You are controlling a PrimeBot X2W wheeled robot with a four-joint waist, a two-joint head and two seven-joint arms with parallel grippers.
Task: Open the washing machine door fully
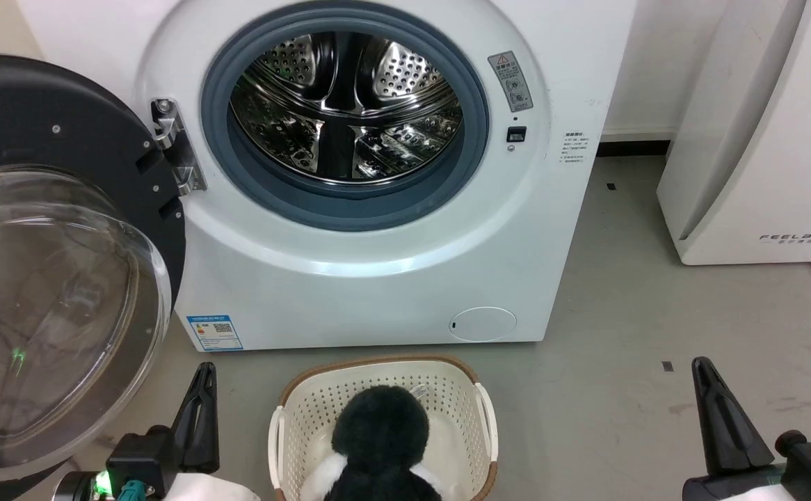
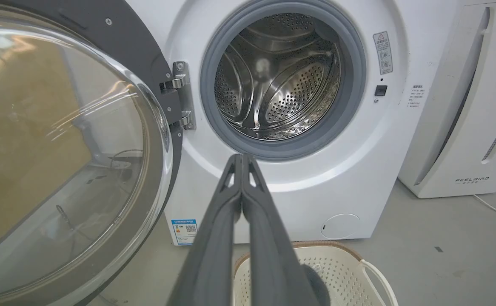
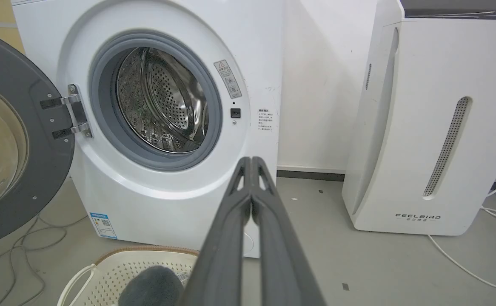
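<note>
- large round glossy black washing machine door (image 1: pixel 58 278) with a bulging clear glass bowl: swung wide open, left of the drum opening, hung on a metal hinge (image 1: pixel 177 149).
- left gripper (image 1: pixel 205 372): dark fingers clenched together, empty, just right of the door's lower rim, not touching.
- right gripper (image 1: pixel 702 365): clenched, empty, well apart from the door.
- big white boxy washing machine (image 1: pixel 378 278): perforated steel drum exposed inside a grey rubber ring.
- cream perforated basket (image 1: pixel 378 363): between the grippers.
</note>
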